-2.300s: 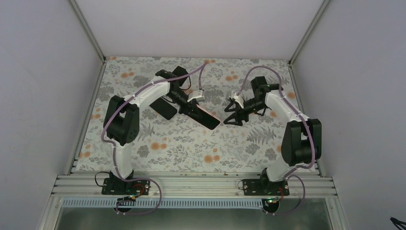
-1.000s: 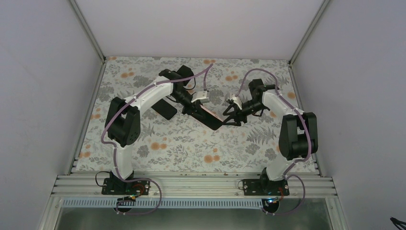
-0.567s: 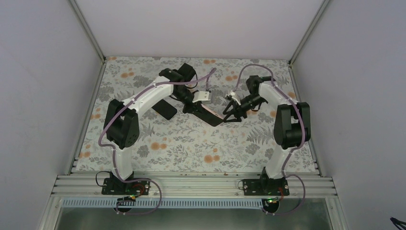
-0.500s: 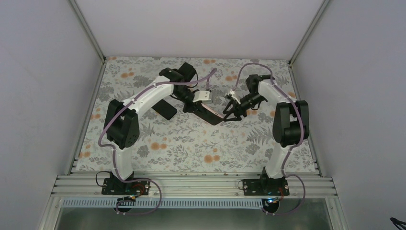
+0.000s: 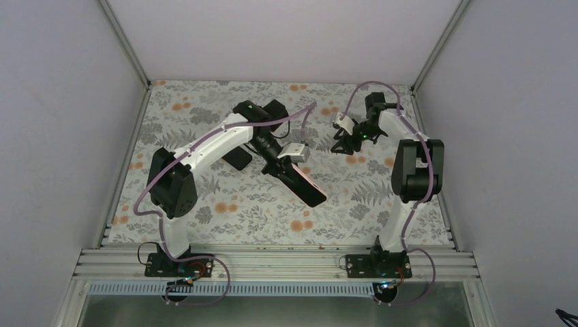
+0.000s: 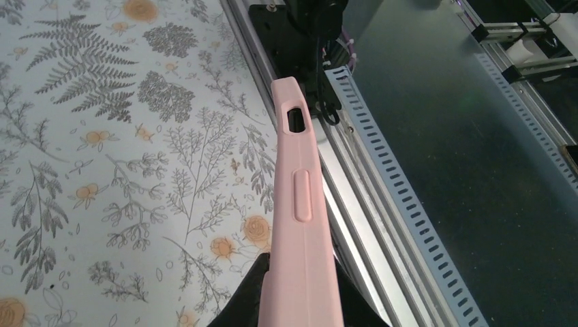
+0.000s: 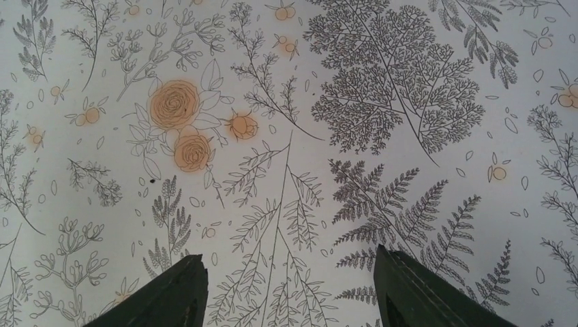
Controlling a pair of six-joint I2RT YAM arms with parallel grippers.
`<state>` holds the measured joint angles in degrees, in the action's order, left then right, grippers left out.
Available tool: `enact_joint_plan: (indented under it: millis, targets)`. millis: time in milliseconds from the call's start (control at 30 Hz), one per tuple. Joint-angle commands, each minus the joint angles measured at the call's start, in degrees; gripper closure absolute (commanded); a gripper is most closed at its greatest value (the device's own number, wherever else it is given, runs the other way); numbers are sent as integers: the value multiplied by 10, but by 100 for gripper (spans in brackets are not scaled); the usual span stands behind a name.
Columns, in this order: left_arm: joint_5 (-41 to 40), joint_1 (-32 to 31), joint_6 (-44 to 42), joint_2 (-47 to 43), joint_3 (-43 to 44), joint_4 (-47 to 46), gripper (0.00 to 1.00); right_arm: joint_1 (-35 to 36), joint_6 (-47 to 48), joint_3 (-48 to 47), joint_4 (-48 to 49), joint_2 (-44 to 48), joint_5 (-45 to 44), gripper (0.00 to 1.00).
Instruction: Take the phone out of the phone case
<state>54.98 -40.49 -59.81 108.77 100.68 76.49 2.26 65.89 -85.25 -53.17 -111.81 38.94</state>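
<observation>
Counter [image 5: 225,218]: floral sheet. The only thing lying on it is a dark flat slab [image 5: 238,161], upper left of centre and half hidden behind the left arm [image 5: 204,146]. Can't tell what it is.

Left arm: arcs from its base at lower left up to mid-frame in the top view, wrist angled down-right. Left jaws are narrow and clamped on one end of the pink phone case [image 6: 300,204]. The case looks lifted off the counter, slanting from the jaws toward lower right of centre. Gripping one end leaves the long free end exposed, which I read as presenting it for the other arm to work on.

Right arm [image 5: 416,170]: folded tall at the right side, wrist tucked back to upper right of centre, well apart from the case. Right jaws are wide and empty. The wrist view shows only counter print between them. I read this as a parked or staging pose, not a grasp.

Case in the left wrist view: edge-on up the middle of the frame, button cover mid-length, cut-out near the top end.

Phone [image 5: 301,187]: the dark face inside the pink rim is probably the handset, not yet out.
</observation>
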Motion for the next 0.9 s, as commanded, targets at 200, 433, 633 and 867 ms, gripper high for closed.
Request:
enact_joint_plan:
  millis: [200, 433, 633, 867]
  targets:
    - [0, 44, -5, 10, 9, -41, 98, 31, 53, 146, -93, 210, 41, 29]
    - [-12, 45, -7, 48, 38, -37, 98, 94, -14, 191, -101, 300, 86, 27]
    - [-12, 46, -1, 44, 40, -41, 98, 105, -35, 208, -70, 299, 83, 30]
    - [-12, 46, 3, 35, 32, -46, 98, 107, -41, 221, -62, 305, 85, 32]
